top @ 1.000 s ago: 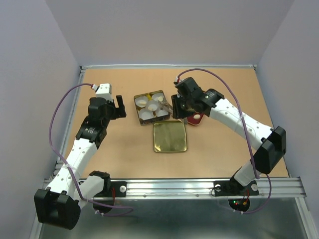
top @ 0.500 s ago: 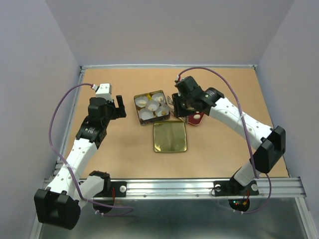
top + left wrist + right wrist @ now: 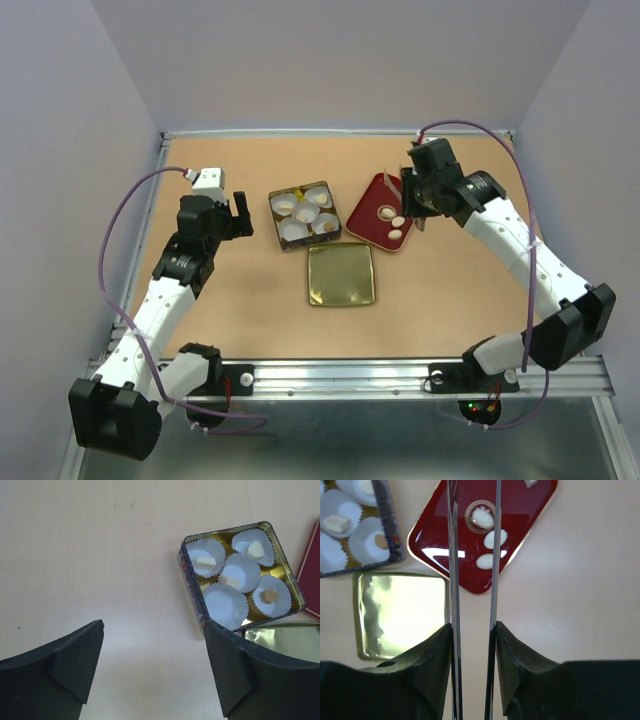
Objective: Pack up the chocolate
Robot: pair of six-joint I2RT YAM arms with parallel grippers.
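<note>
**A:** anyone catch where the chocolate was in that shot?

**B:** Split between two spots. Four bits of chocolate (image 3: pixel 205 561) sat in the white paper cups (image 3: pixel 224 605) inside the gold tin (image 3: pixel 192 587). From the left wrist camera, white ones were in the cups at 10 and 1 o'clock, a cream one in the middle cup, and a tan one in the cup at 4 o'clock. Three more pale pieces (image 3: pixel 495 538) lay close together on the red tray (image 3: pixel 365 222). From the top camera, the tray was at 3 o'clock from the tin, near it but apart.

**A:** and the lid?

**B:** The gold lid (image 3: pixel 340 275) lay flat on the table (image 3: pixel 450 300), just beside the tin at its 6 o'clock.

**A:** what were the arms doing?

**B:** The left gripper (image 3: pixel 154 630) hung over bare table at 9 o'clock from the tin, its fingers (image 3: pixel 75 665) spread wide and gripping nothing. The right gripper (image 3: pixel 472 632) was above the tray's 2 o'clock edge, its fingers (image 3: pixel 432 670) pinched on thin metal tweezers (image 3: pixel 453 580). In the wrist view the two blades ran out over the tray, with the pale pieces between and beside them. The tips went off the top of the frame, so I couldn't tell whether they held anything.
</note>
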